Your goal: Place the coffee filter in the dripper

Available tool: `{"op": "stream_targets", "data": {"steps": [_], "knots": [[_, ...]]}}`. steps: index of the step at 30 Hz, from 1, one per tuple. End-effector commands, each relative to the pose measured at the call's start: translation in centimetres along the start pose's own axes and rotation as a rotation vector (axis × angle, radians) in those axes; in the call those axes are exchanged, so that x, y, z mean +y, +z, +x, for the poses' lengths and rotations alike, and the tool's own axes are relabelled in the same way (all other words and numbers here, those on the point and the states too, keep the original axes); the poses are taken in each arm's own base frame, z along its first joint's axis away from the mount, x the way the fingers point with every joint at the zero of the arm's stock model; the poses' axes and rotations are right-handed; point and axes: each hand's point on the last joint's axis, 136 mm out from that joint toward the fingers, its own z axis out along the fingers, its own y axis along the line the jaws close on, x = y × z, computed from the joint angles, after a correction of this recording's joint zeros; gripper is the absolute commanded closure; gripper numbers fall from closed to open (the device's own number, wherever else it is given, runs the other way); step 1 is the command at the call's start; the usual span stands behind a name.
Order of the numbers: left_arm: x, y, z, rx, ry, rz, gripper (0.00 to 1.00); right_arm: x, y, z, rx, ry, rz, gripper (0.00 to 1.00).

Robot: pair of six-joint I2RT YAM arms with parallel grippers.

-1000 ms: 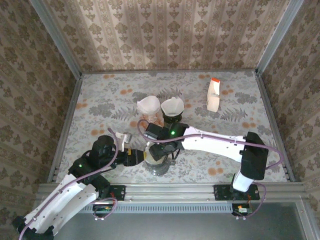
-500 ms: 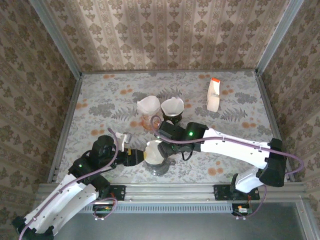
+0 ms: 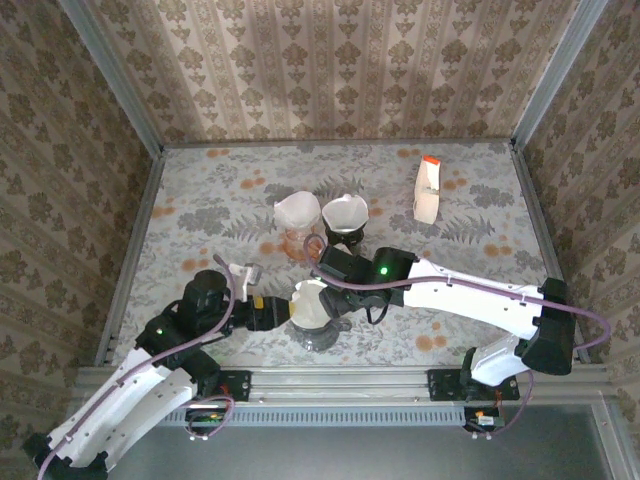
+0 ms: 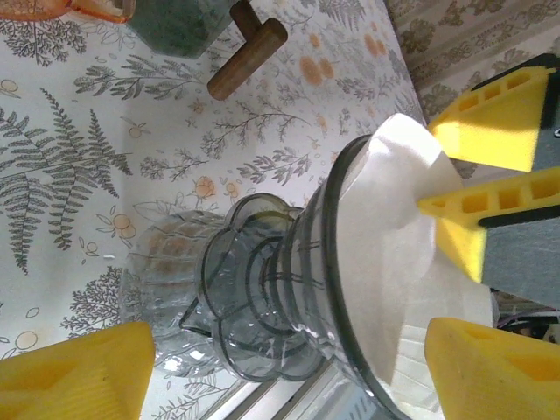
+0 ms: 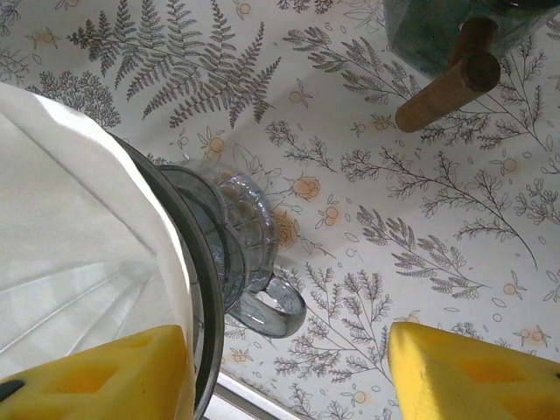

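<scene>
Up front, coffee filter inside dripper, left pincer spread, right pincer seemingly parted, both empty, carton print illegible.

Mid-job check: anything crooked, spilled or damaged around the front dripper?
The coffee filter sits in the dripper, but its paper edge seems to stand higher above the rim on the side nearest the right gripper, so it looks slightly unevenly seated. No spill or tear is visible.

A white paper coffee filter sits in the clear ribbed glass dripper near the floral-patterned table's front edge. Behind it, side by side, stand a paper-lined pink-based dripper, left, and a paper-lined dark-based dripper, right. A white orange-capped carton lies farther back right.
</scene>
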Motion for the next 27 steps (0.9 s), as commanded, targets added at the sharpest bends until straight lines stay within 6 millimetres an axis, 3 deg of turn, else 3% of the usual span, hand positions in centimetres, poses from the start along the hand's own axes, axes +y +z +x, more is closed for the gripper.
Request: {"op": "stream_targets", "data": {"steps": [1, 5, 11, 19, 21, 27], "knots": [[-1.6, -0.4, -1.5, -0.041, 0.035, 0.039, 0.15, -0.3, -0.9, -0.3, -0.023, -0.001, 0.013, 0.35], [-2.3, -0.5, -2.0, -0.059, 0.055, 0.058, 0.09, -0.2, -1.0, -0.6, -0.033, -0.001, 0.011, 0.31], [-2.0, -0.2, -2.3, -0.055, 0.057, 0.037, 0.08, 0.4, -1.8, -1.9, -0.084, -0.008, -0.013, 0.27], [-2.6, -1.5, -3.5, -0.116, 0.086, 0.013, 0.0, -0.3, -4.9, -4.0, -0.222, 0.001, -0.019, 0.22], [-2.7, -1.8, -3.8, -0.129, 0.091, 0.008, 0.0, -0.9, -5.7, -4.4, -0.261, 0.014, -0.008, 0.0], [-2.4, -2.2, -4.1, -0.151, 0.092, -0.018, 0.0, -1.4, -6.4, -4.4, -0.299, 0.027, -0.015, 0.0]]}}
